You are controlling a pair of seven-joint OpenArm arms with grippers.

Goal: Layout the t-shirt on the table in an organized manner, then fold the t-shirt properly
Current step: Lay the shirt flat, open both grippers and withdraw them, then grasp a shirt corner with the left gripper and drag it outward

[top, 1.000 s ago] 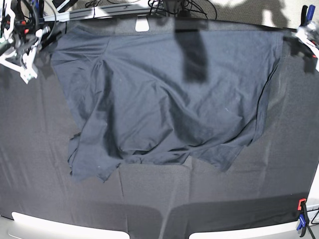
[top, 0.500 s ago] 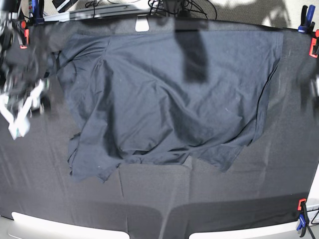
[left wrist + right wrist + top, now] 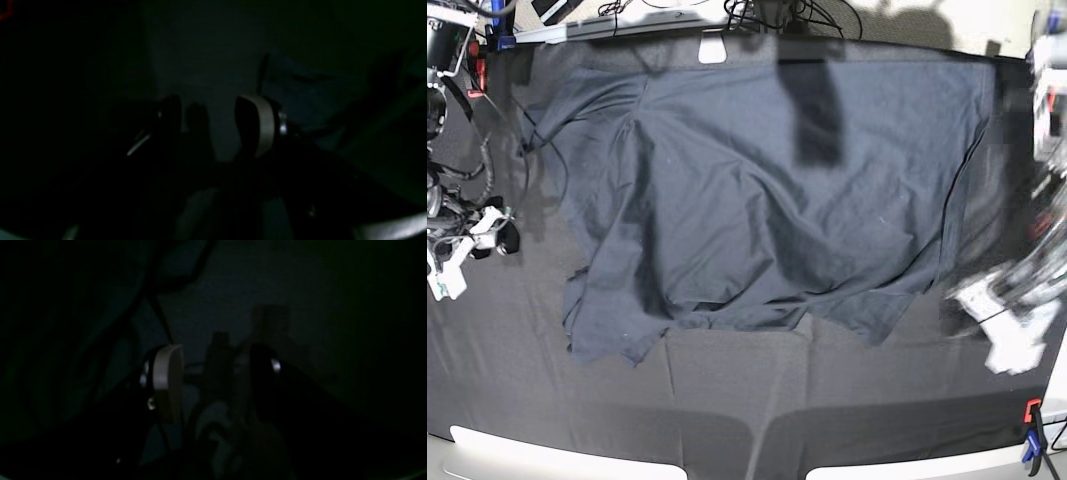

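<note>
A red and blue clamp stands at the near right corner of the work surface, by the pale edge. Far from that clamp, along the opposite back edge, a small white tab lies near the middle. Beyond the tab, a tangle of black cables sits on a light floor. At the back left corner, diagonally across from the clamp, a grey bar runs along the edge.
</note>
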